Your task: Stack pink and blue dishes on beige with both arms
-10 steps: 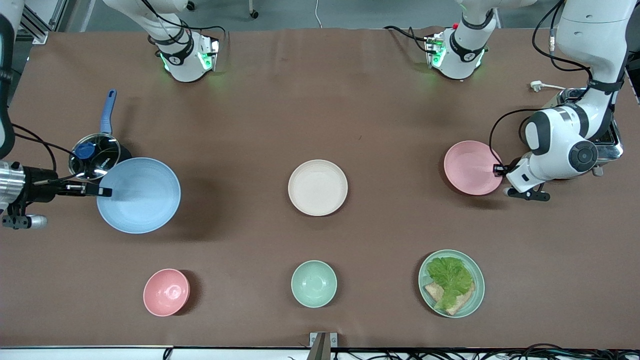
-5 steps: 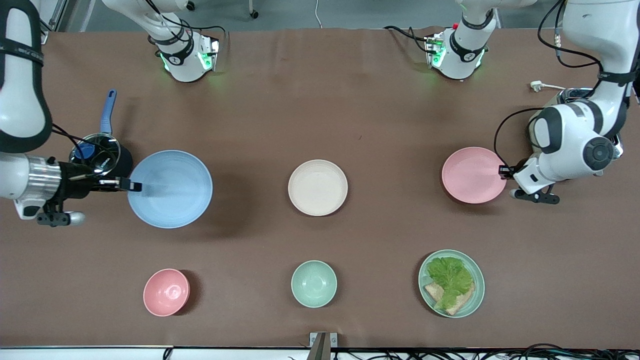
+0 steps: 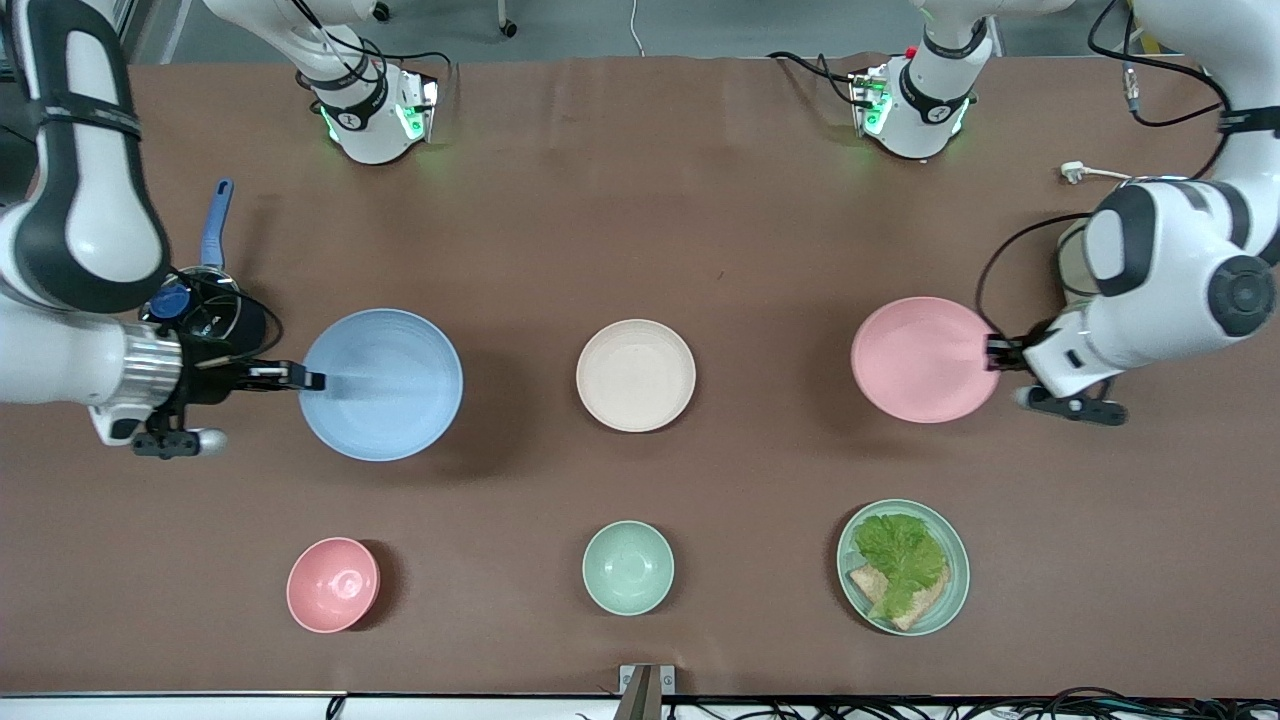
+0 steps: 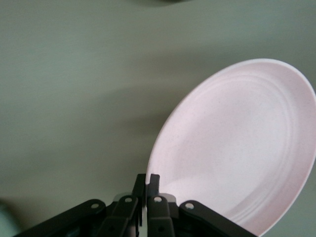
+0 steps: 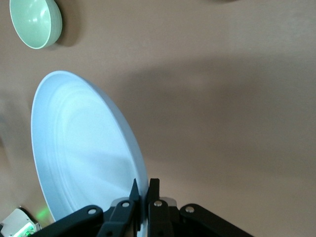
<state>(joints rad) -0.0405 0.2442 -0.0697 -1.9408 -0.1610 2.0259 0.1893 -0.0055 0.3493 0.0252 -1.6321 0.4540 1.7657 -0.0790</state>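
The beige plate (image 3: pixel 635 375) lies flat at the table's middle. My right gripper (image 3: pixel 300 379) is shut on the rim of the blue plate (image 3: pixel 381 384), holding it above the table toward the right arm's end; the right wrist view shows that blue plate (image 5: pixel 81 153) pinched by the right gripper (image 5: pixel 144 186). My left gripper (image 3: pixel 996 352) is shut on the rim of the pink plate (image 3: pixel 922 358), lifted above the table toward the left arm's end. In the left wrist view the pink plate (image 4: pixel 237 148) sits clamped in the left gripper (image 4: pixel 147 180).
A lidded pot (image 3: pixel 195 305) with a blue handle stands close to my right wrist. Nearer the camera are a pink bowl (image 3: pixel 332 584), a mint-green bowl (image 3: pixel 627 567) and a green plate with lettuce and bread (image 3: pixel 903 566). A metal appliance (image 3: pixel 1075 255) sits beside the left arm.
Both arms have carried their plates toward the beige plate in the middle. The pink plate has travelled farther than the blue one, and has also risen off the table.
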